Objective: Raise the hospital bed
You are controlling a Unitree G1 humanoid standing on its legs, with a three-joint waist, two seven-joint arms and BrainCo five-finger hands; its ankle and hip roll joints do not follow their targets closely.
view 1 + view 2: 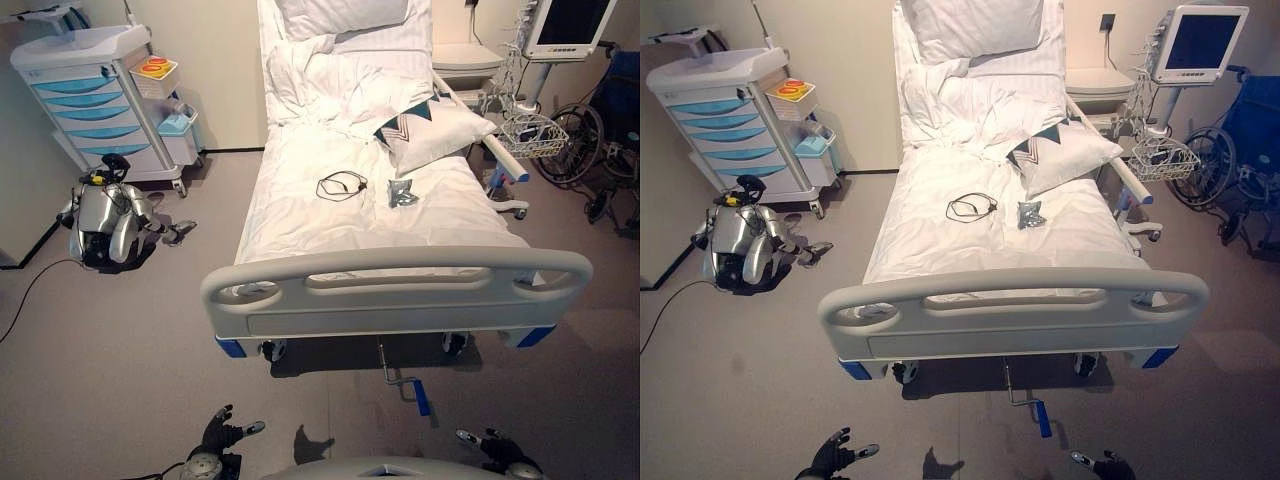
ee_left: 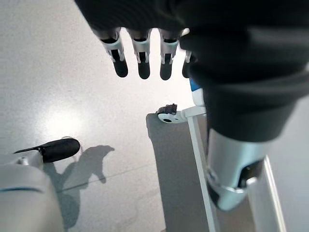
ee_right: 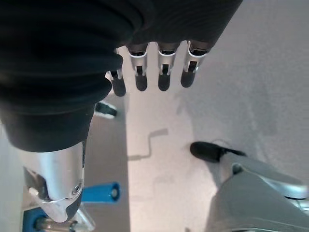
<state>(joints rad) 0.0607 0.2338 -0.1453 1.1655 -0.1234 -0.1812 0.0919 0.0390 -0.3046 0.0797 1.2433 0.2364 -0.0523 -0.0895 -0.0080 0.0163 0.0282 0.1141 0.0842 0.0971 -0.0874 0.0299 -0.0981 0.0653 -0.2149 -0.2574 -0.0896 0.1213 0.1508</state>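
Observation:
The hospital bed point(image 1: 400, 275) stands in front of me, white sheets on top and a grey-white footboard with blue corners nearest me. Under its foot end a metal crank with a blue grip point(image 1: 422, 398) juts out over the floor. The same blue grip point(image 3: 99, 192) lies on the floor side of my right hand's thumb in the right wrist view. My left hand point(image 1: 222, 432) hangs low at the left, fingers point(image 2: 140, 58) straight, holding nothing. My right hand point(image 1: 492, 442) sits low and to the right of the crank, apart from it, fingers point(image 3: 164, 67) straight and empty.
A black cable point(image 1: 341, 186), a silver packet point(image 1: 402, 193) and a patterned pillow point(image 1: 435, 135) lie on the mattress. A cart with blue drawers point(image 1: 95, 105) and a silver robot on the floor point(image 1: 108, 222) are to the left. A monitor stand point(image 1: 565, 25), wire basket point(image 1: 533, 132) and wheelchair point(image 1: 610, 130) are at the right.

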